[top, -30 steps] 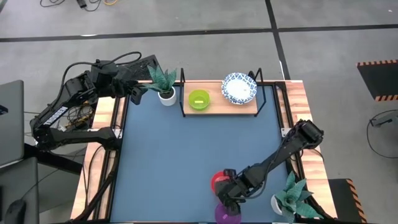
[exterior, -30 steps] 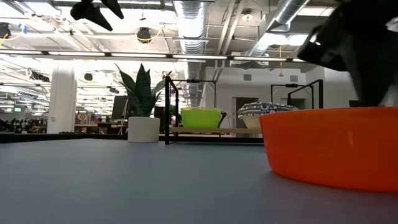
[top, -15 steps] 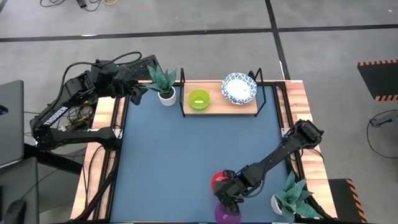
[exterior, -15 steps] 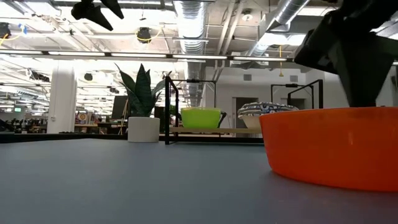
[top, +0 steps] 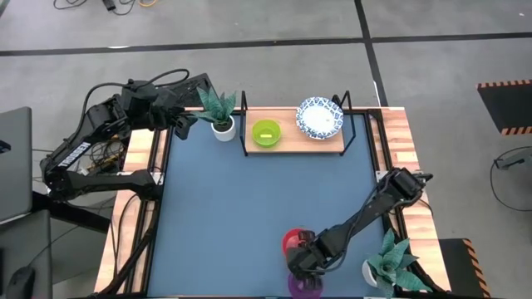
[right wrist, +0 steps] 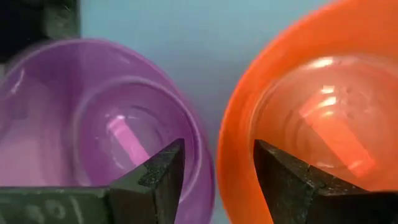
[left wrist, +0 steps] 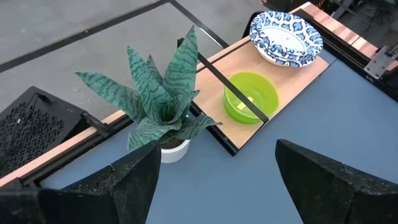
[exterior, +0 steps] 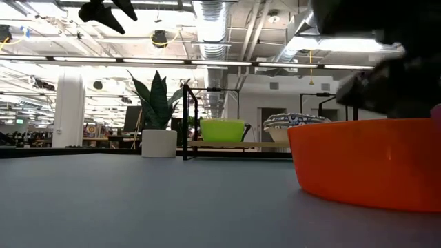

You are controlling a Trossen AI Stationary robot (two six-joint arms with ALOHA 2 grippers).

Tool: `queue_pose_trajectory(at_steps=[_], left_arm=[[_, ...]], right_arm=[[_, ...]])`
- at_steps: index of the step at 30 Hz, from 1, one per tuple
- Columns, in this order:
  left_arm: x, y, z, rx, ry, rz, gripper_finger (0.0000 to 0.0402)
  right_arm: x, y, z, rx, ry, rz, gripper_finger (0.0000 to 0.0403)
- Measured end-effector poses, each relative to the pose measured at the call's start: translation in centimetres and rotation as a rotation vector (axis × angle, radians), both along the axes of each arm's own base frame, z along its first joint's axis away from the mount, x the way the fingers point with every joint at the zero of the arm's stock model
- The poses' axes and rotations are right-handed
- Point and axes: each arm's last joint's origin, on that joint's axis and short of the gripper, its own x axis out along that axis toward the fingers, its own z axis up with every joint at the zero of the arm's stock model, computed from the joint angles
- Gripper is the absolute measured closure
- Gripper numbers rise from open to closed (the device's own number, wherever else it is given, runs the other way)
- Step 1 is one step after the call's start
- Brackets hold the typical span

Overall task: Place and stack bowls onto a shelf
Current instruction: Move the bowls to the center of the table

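Note:
A red bowl (top: 290,241) (right wrist: 311,124) and a purple bowl (top: 301,287) (right wrist: 93,124) sit side by side on the blue table near its near edge. My right gripper (top: 304,262) (right wrist: 217,152) hovers open over the gap between them, one finger above each bowl's rim. On the wooden shelf (top: 287,120) at the far edge stand a green bowl (top: 265,133) (left wrist: 250,98) and a blue-patterned white bowl (top: 319,118) (left wrist: 286,36). My left gripper (top: 179,126) (left wrist: 217,149) waits open, high over the far left corner. No yellow bowl is in view.
A potted plant (top: 221,116) stands left of the shelf, close to my left gripper. A second plant (top: 389,262) sits at the near right corner beside my right arm. The shelf's black frame (top: 346,104) rises at its ends.
My right gripper has come down a little over the gap between the red bowl and the purple bowl. Both bowls stay in place.

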Motion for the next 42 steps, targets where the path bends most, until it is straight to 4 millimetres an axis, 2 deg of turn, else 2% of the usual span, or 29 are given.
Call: queue_pose_trajectory(at_steps=[5,8,13,15,24,31,36,42], left_arm=[[0.4,0.2,-0.2,-0.02,0.001,0.01,0.0101],[0.5,0.3,-0.2,-0.025,0.003,0.009,0.0101],[1.0,0.7,-0.5,-0.035,0.022,0.008,0.0101],[1.2,0.8,-0.6,-0.038,0.028,0.007,0.0101],[2.6,1.8,-1.4,-0.052,0.084,-0.008,0.0101],[3.2,2.2,-1.8,-0.064,0.104,-0.01,0.0101],[3.0,2.1,-1.7,-0.055,0.109,-0.018,0.0101],[2.8,1.9,-1.6,-0.052,0.105,-0.018,0.0101]], right_arm=[[-0.2,-0.7,-0.8,-0.053,0.071,-0.013,0.0214],[0.0,-1.7,-0.6,-0.092,0.092,-0.02,0.0258],[1.0,-4.1,-0.1,-0.152,0.08,-0.02,0.0356],[1.6,-5.2,-0.1,-0.167,0.069,-0.019,0.0375],[4.4,-10.7,-0.1,-0.263,0.002,-0.007,0.0355],[6.2,-14.3,0.0,-0.218,-0.052,-0.015,0.035],[6.6,-15.8,0.0,-0.151,-0.046,-0.016,0.0316],[6.8,-17.1,-0.1,-0.092,-0.026,-0.035,0.0256]])
